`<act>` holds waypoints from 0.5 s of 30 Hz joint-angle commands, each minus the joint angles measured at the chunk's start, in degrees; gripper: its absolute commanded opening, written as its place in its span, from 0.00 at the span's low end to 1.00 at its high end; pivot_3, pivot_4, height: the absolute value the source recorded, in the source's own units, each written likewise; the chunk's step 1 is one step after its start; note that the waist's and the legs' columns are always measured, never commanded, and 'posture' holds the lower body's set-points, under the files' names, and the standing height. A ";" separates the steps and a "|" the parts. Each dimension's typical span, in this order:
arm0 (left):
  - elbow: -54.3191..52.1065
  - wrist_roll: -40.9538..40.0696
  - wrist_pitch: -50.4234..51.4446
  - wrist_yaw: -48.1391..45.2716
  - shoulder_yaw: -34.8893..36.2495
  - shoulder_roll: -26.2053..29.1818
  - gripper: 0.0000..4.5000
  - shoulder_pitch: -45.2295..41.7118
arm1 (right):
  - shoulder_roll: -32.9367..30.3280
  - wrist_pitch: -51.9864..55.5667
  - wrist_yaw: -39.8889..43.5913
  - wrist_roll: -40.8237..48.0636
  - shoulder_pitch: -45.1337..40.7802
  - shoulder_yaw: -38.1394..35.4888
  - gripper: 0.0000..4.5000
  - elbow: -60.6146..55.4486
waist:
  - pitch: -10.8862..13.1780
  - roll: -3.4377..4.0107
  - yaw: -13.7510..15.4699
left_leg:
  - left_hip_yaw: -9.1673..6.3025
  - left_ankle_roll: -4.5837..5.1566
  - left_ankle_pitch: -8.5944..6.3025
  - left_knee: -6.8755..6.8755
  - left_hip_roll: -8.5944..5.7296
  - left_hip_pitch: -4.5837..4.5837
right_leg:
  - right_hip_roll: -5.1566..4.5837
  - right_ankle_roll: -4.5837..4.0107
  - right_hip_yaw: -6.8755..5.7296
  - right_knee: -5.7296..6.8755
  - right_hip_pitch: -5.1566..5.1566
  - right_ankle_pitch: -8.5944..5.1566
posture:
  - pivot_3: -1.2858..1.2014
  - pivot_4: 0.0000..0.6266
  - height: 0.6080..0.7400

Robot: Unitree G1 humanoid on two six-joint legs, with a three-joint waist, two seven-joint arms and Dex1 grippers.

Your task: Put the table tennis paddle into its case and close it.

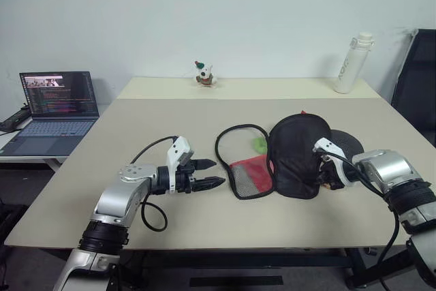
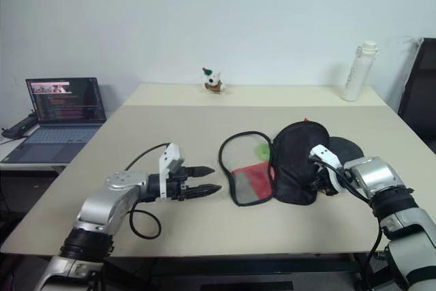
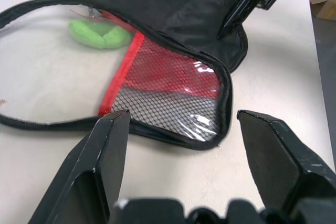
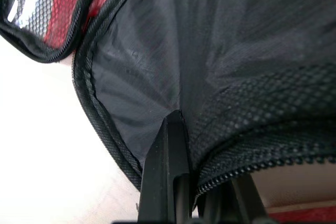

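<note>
A: Where is the case (image 1: 289,157) lying now?

B: It is lying open on the counter (image 1: 170,120), nearer to the right edge than to the left one. The black fabric half is resting on the right. The red part with the mesh pocket (image 3: 173,95) is lying flat on the left, inside the loop of the zip border. A small soft green object is sitting inside this loop too.

A: And the table tennis paddle (image 1: 349,142)?

B: I am seeing a dark round edge that is coming out from behind the black half, toward the right edge of the counter. I believe it is the paddle, but the most of it is hidden.

A: What is the right pincer (image 1: 322,168) doing?

B: Its fingers are pressed together on the black fabric at the border of the case, and they are pinching it.

A: And the left one?

B: The left pincer (image 1: 211,174) is hovering just beside the red part, and its fingers are standing wide apart, holding nothing.
</note>
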 commanded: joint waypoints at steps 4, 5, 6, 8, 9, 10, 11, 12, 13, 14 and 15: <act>-0.15 -0.71 -1.85 -0.77 0.65 0.19 0.79 -2.40 | -0.66 -0.54 1.03 -2.09 -2.12 -2.27 0.30 -0.11 | 0.00 0.00 -0.02 | 0.00 0.00 0.00 0.01 0.00 0.01 | 0.00 0.00 0.00 0.01 0.00 0.00 | 0.52 0.24 1.00; 0.01 -0.63 -2.01 -0.76 0.49 0.05 0.79 -2.50 | -1.08 -0.51 1.17 -2.35 -2.14 -2.53 0.38 -0.41 | 0.00 0.00 -0.03 | 0.00 0.00 0.00 0.00 0.00 0.00 | 0.00 0.00 0.00 0.01 0.00 0.00 | 0.52 0.24 1.00; 0.18 -0.54 -2.14 -0.71 0.34 -0.11 0.79 -2.61 | -1.49 -0.55 1.39 -2.58 -2.18 -2.73 0.46 -0.73 | 0.00 0.01 -0.03 | 0.01 0.00 0.00 0.00 0.00 0.00 | 0.00 0.00 0.01 0.00 0.00 0.00 | 0.52 0.24 1.00; 0.42 -0.39 -2.47 -0.87 -0.10 -0.45 0.79 -2.76 | -2.64 -0.43 1.65 -2.84 -2.25 -3.32 0.61 -1.54 | 0.01 0.01 0.00 | 0.01 0.00 0.00 0.00 -0.01 -0.01 | 0.00 0.00 0.01 0.00 -0.02 0.00 | 0.52 0.24 1.00; 0.45 -0.34 -2.57 -0.90 -0.24 -0.60 0.79 -2.79 | -3.13 -0.20 1.94 -2.81 -2.24 -3.54 0.69 -2.04 | 0.01 0.01 0.01 | 0.00 0.00 0.00 0.00 -0.01 -0.02 | 0.00 0.00 0.01 0.00 -0.02 0.00 | 0.52 0.24 1.00; 0.46 -0.35 -2.65 -1.02 -0.37 -0.73 0.79 -2.82 | -3.91 -0.22 2.29 -2.93 -1.93 -3.64 0.78 -3.10 | 0.01 0.01 0.03 | 0.01 0.00 0.00 0.00 -0.02 -0.02 | -0.01 0.00 0.01 0.00 -0.02 0.00 | 0.52 0.24 1.00; 0.50 -0.35 -2.75 -1.05 -0.48 -0.87 0.79 -2.91 | -4.85 0.20 2.79 -2.71 -1.37 -3.93 0.86 -4.61 | 0.01 0.01 0.05 | 0.01 0.00 0.00 0.00 -0.02 -0.02 | -0.01 0.00 0.01 0.00 -0.02 0.00 | 0.52 0.24 1.00; 0.50 -0.36 -2.82 -1.07 -0.56 -0.94 0.79 -2.97 | -5.49 0.55 3.12 -2.55 -0.91 -4.16 0.94 -5.75 | 0.01 0.02 0.05 | 0.01 0.00 0.00 0.00 -0.02 -0.02 | -0.01 0.00 0.01 0.00 -0.02 0.00 | 0.52 0.24 1.00; 0.59 -0.42 -2.91 -1.19 -0.64 -1.00 0.79 -3.21 | -6.57 0.78 2.97 -2.39 -0.10 -4.94 1.00 -7.02 | 0.01 0.02 0.05 | 0.01 -0.01 0.00 0.00 -0.02 -0.02 | -0.01 0.00 0.01 0.00 -0.02 0.00 | 0.52 0.24 1.00; 0.66 -0.47 -2.95 -1.32 -0.70 -1.01 0.79 -3.44 | -7.50 1.08 2.56 -2.18 0.62 -5.97 1.00 -7.95 | 0.01 0.01 0.05 | 0.01 0.00 0.00 0.00 -0.01 -0.01 | -0.01 0.00 0.01 0.00 -0.02 0.00 | 0.52 0.24 1.00; 0.71 -0.49 -3.03 -1.54 -0.75 -0.97 0.79 -3.64 | -8.13 1.66 1.63 -1.79 1.22 -7.46 1.00 -8.65 | 0.01 0.01 0.07 | 0.00 -0.01 0.00 0.00 0.00 -0.01 | -0.01 0.00 0.00 0.00 -0.02 0.00 | 0.52 0.24 1.00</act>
